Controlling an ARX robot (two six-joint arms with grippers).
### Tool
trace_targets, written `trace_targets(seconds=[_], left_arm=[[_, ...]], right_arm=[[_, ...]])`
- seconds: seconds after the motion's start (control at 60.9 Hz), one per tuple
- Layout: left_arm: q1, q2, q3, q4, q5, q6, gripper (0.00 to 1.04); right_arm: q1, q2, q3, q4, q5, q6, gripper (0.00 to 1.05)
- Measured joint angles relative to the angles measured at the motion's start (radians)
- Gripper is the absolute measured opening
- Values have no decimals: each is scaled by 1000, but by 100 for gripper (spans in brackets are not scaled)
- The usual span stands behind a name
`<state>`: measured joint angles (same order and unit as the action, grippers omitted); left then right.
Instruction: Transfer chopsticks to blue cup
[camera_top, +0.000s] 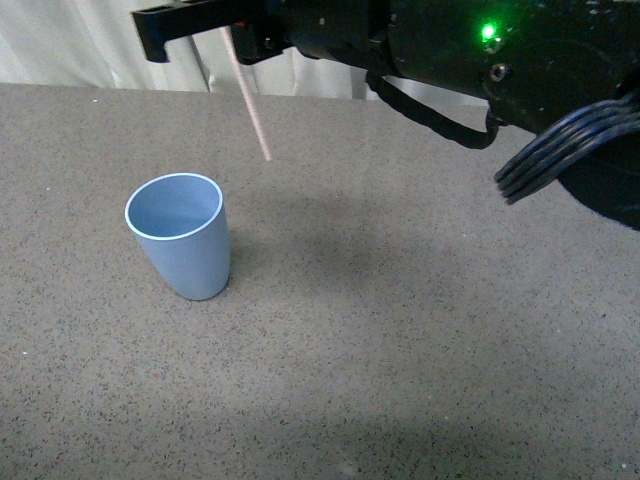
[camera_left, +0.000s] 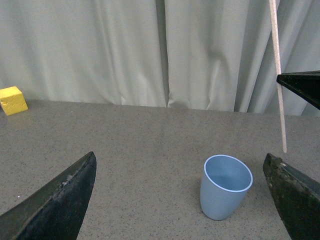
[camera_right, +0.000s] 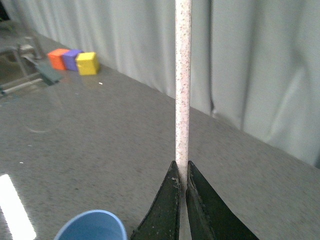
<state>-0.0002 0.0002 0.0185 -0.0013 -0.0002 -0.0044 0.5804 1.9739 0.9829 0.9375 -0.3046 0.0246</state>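
Note:
The blue cup (camera_top: 181, 240) stands upright on the grey speckled table, mouth open and empty. My right gripper (camera_top: 236, 36) is high above the table at the top of the front view, shut on the chopsticks (camera_top: 250, 100), a thin pale stick hanging almost straight down. Its lower tip is in the air, beyond and to the right of the cup's mouth. In the right wrist view the pads pinch the stick (camera_right: 182, 75) at the gripper (camera_right: 181, 174), with the cup rim (camera_right: 92, 227) below. My left gripper (camera_left: 180, 157) is open and empty, with the cup (camera_left: 225, 187) ahead and the stick (camera_left: 278, 75) beside it.
A yellow block (camera_left: 12, 100) sits far off by the grey curtain. The right wrist view shows orange (camera_right: 58, 58), purple (camera_right: 72, 58) and yellow (camera_right: 87, 63) blocks in a row, and a metal stand (camera_right: 25, 65) near them. The right arm's cables (camera_top: 560, 150) hang at the right.

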Motion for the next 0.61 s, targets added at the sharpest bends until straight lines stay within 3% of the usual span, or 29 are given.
trace_targets(seconds=[0.312,0.608], left_arm=[[0,0,0,0,0,0,98],[0,0,0,0,0,0,98]], right_arm=[[47,114,78,54,-125,59,1],[74,232,198,31,-142,106,1]])
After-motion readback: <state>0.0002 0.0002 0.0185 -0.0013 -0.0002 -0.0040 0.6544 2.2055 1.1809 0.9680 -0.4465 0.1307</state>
